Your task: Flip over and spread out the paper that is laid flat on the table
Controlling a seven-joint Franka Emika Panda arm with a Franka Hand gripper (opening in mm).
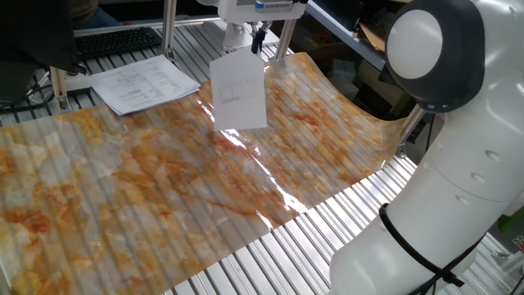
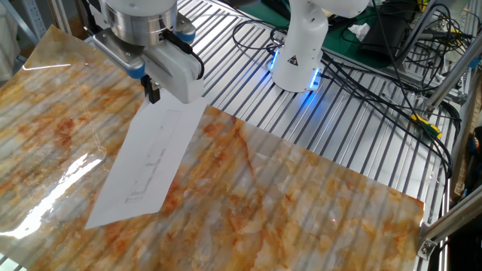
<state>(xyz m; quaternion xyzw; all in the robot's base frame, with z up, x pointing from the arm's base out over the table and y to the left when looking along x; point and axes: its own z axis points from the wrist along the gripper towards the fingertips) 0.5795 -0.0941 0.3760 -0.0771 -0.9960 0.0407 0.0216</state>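
the black two-finger gripper (image 2: 154,93) is closed on the top edge of the thin white rectangular paper (image 2: 147,165), which hangs tilted above the glossy orange-and-grey marbled table (image 2: 301,203), faint print facing up. a thicker stack of printed sheets (image 1: 143,83) lies well apart from the paper. likely risk: let go now, the limp sheet could fold or fall printed-side up instead of spreading flat.

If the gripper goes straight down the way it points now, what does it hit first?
Probably the marbled sheet of the table, near its far edge. The gripper points down, shut on the top edge of the paper, which hangs below it and would crumple first; depth is uncertain.
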